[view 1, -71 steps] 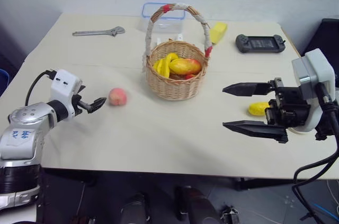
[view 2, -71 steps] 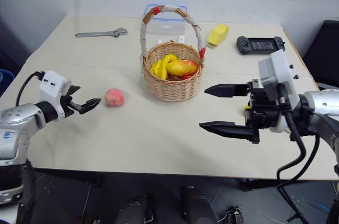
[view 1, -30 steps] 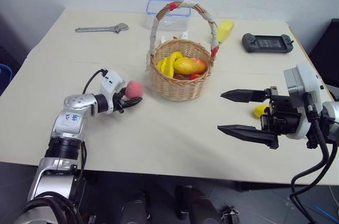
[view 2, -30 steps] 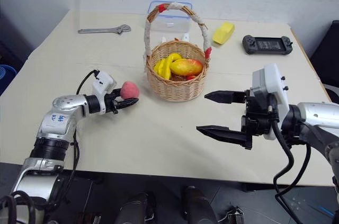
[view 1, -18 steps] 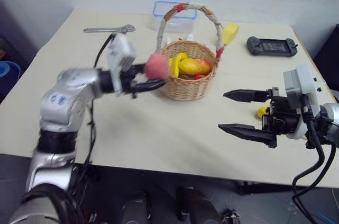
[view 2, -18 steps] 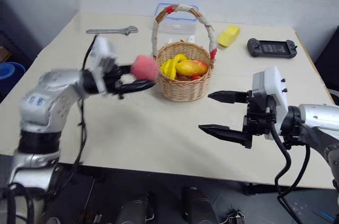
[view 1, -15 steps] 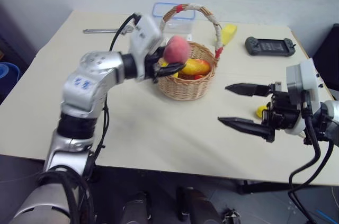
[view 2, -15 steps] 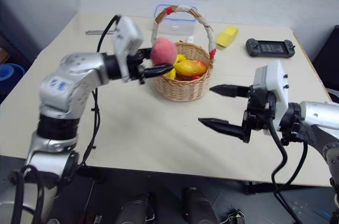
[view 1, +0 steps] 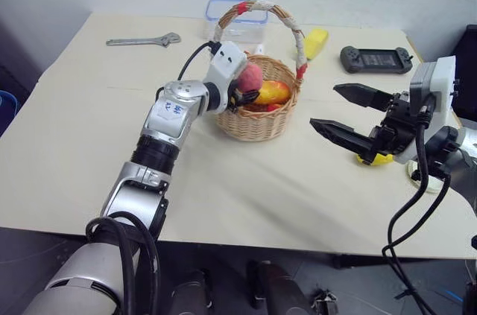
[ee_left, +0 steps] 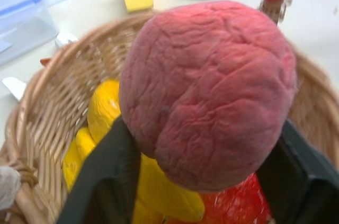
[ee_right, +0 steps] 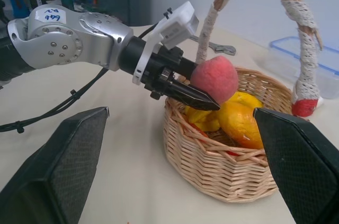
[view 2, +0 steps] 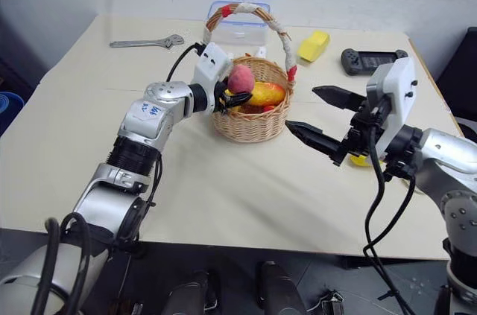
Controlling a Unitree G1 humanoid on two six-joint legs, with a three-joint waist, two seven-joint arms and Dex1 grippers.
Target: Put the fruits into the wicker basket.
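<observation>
Left gripper (view 1: 242, 91) fingers pinch the peach (view 1: 249, 77) over the wicker basket (view 1: 257, 123) rim at 9 o'clock. Peach looks light, soft, wrinkly; grip its middle. Right gripper (view 1: 344, 112) fingers wide open, empty; lemon (view 1: 373, 158) on bench at basket's 4 o'clock.

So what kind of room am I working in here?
Probably a lab or workshop bench: a plain table against a bare wall, bearing a wrench, a handheld game console and a wicker basket.
</observation>
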